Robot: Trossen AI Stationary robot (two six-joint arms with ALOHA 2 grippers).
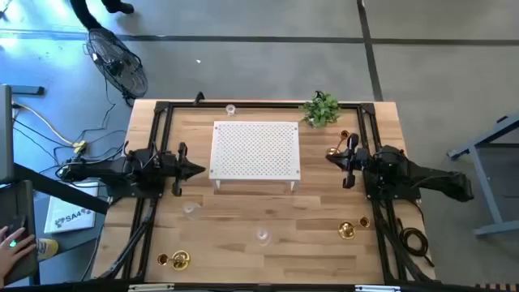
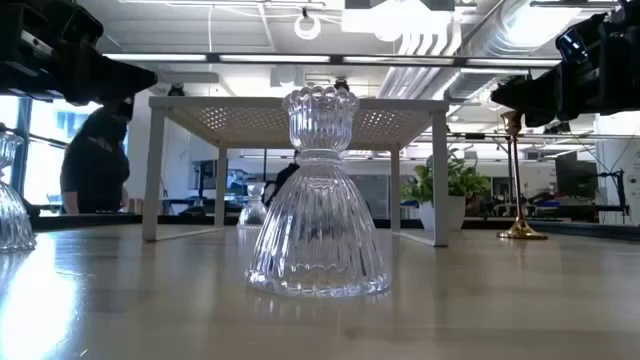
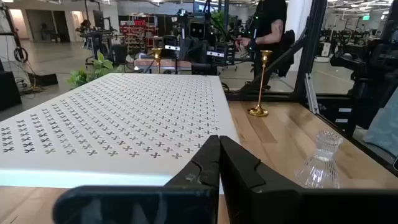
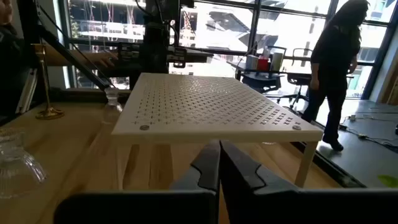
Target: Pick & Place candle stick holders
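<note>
While ribbed, bell-shaped glass candle stick holder (image 2: 318, 200) stands upright.

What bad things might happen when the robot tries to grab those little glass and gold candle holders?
The clear glass holder in the middle of the table is see-through and ribbed, so a pincer might slip on it or miss it.

The tall gold candlestick has a thin stem on a small base; it stands near the right pincer and a bump could tip it.

Both pincers look shut; the left pincer must open first.
</note>
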